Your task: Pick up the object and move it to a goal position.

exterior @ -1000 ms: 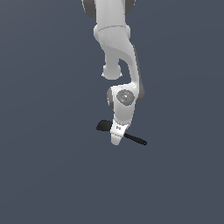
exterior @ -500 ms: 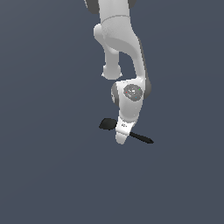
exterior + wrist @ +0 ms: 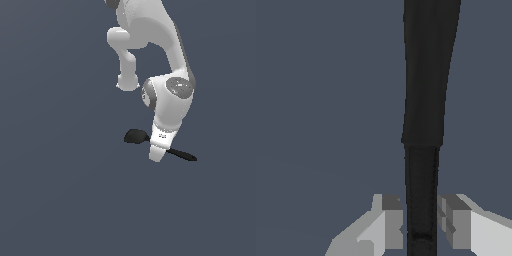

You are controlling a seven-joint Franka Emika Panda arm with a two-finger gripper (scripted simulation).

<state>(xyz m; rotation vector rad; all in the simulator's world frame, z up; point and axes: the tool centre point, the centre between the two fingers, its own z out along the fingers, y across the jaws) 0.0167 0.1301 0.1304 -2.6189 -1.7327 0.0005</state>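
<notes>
The black spoon (image 3: 136, 136) lies crosswise under the white arm in the exterior view. Its oval bowl points to the exterior view's left and its thin handle tip (image 3: 188, 156) to the right. My gripper (image 3: 156, 154) points down over the middle of the spoon and hides that part. In the wrist view the spoon's long black handle (image 3: 426, 100) runs between my two grey fingers (image 3: 392, 220). The gripper (image 3: 421, 225) is shut on the handle, with the pads against its sides. How high the spoon is above the ground cannot be told.
A plain dark grey-blue ground (image 3: 60, 200) fills both views. No other object, container or marker shows.
The arm has moved toward the exterior view's right and the spoon has gone with it, keeping the same place under the gripper and the same tilt.
</notes>
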